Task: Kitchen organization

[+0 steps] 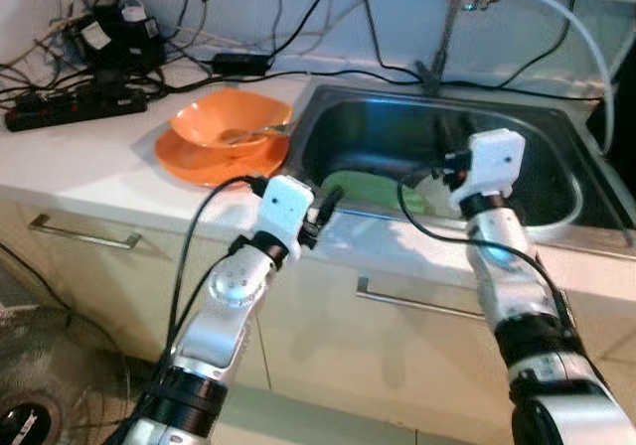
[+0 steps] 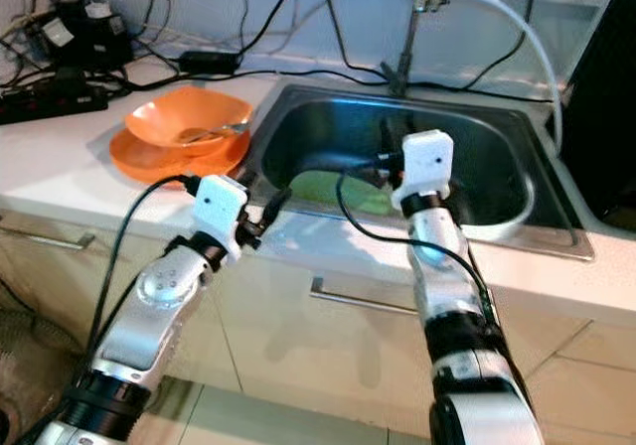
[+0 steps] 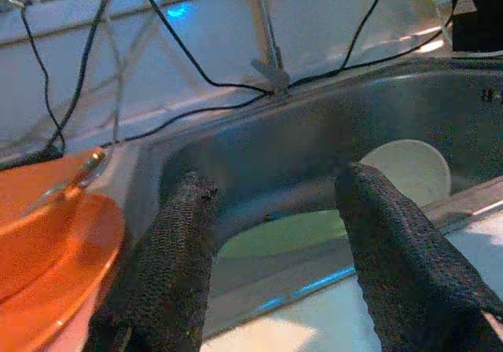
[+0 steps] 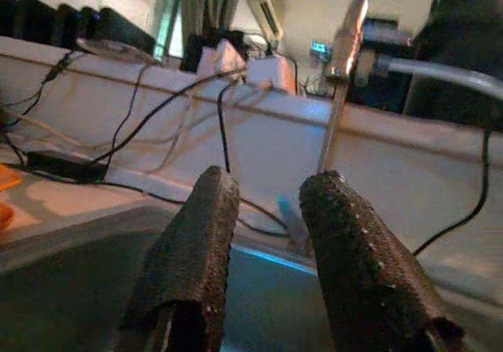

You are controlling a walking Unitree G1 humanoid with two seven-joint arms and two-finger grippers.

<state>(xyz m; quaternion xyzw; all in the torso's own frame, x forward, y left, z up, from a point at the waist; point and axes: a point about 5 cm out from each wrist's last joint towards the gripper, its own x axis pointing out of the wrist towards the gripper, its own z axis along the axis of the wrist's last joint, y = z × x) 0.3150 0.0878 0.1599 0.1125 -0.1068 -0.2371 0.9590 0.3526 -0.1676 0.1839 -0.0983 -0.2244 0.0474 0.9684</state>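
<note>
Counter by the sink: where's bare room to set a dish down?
Bare counter lies in front of the orange bowl, toward the near edge. Crowded: the back corner with the power strip and cables, and the sink, which holds a green plate.

1. The sink [image 1: 556, 147] is brushed metal with a dull sheen, and its rim catches the light.
2. The orange bowl [image 1: 227, 117] and the orange plate [image 1: 199, 163] under it look like smooth, glossy plastic; the spoon [image 1: 260, 131] in the bowl is shiny metal.
3. The counter [image 1: 89, 162] is smooth, pale and faintly glossy.
4. The left gripper [image 3: 271, 265] and the right gripper [image 4: 263, 265] have matt black fingers with a rough, grainy surface.
5. The arms are satin silver metal with white plastic wrist housings.
6. The cabinet handles [image 1: 417, 303] are brushed metal.
</note>
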